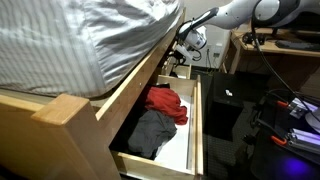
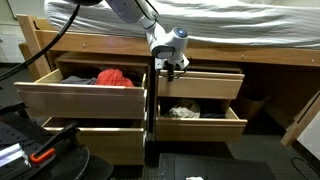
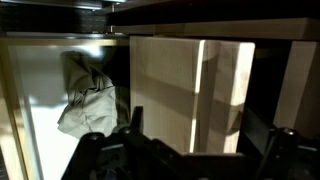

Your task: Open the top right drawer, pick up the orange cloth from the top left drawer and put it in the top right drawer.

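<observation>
The hand (image 2: 170,70) is open, its two fingers (image 3: 106,150) spread wide and gripping nothing. In an exterior view it hangs just under the edge of the bed (image 2: 255,55), at the upper corner of the top right drawer (image 2: 205,86) nearest the top left drawer (image 2: 80,100). I cannot tell whether it touches the wood. The front of the top right drawer sits well back from the front of the top left drawer; whether it is pulled out at all, I cannot tell.

The top left drawer is pulled far out. The orange cloth (image 2: 116,78) lies inside it, bunched up at the end nearest the top right drawer, and touches a dark grey garment (image 1: 150,132) that fills the middle of the drawer. The white floor shows beside the garment.

Below the hand the lower right drawer (image 2: 205,126) stands open with a pale cloth (image 2: 183,112) in it. The wrist view shows that cloth crumpled against the drawer's light floor, beside a pale-wood panel (image 3: 185,90).

A striped mattress (image 1: 80,40) lies on the bed.
</observation>
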### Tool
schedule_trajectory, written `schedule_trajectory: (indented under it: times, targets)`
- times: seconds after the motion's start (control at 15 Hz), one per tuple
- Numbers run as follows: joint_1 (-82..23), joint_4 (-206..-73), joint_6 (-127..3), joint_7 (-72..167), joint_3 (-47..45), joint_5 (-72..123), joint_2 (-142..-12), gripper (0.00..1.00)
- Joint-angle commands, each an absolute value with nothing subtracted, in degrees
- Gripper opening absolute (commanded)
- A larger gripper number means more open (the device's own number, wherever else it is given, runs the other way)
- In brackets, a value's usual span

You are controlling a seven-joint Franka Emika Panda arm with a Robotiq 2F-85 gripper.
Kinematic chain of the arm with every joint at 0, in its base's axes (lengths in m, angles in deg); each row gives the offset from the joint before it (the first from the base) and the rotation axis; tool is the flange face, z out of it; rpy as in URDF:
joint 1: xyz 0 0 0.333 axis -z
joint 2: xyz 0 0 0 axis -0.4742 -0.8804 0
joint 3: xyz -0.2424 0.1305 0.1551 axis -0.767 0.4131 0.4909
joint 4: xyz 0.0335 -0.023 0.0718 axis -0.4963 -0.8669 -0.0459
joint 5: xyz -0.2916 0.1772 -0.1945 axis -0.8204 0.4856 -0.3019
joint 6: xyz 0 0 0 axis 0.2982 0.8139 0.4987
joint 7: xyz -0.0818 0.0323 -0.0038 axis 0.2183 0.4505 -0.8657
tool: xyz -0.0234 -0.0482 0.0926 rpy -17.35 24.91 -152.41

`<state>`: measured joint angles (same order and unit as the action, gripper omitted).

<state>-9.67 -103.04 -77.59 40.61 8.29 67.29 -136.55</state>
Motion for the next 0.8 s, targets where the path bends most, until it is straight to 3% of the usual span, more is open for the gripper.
schedule_trajectory:
  times: [0.0,0.73]
  targets:
    - [-9.67,-103.04,-77.59,40.61,8.29,67.3,-136.52,1.0]
    - [-13.64,-102.13,-72.6,25.97,-0.34,64.02,-136.6,1.0]
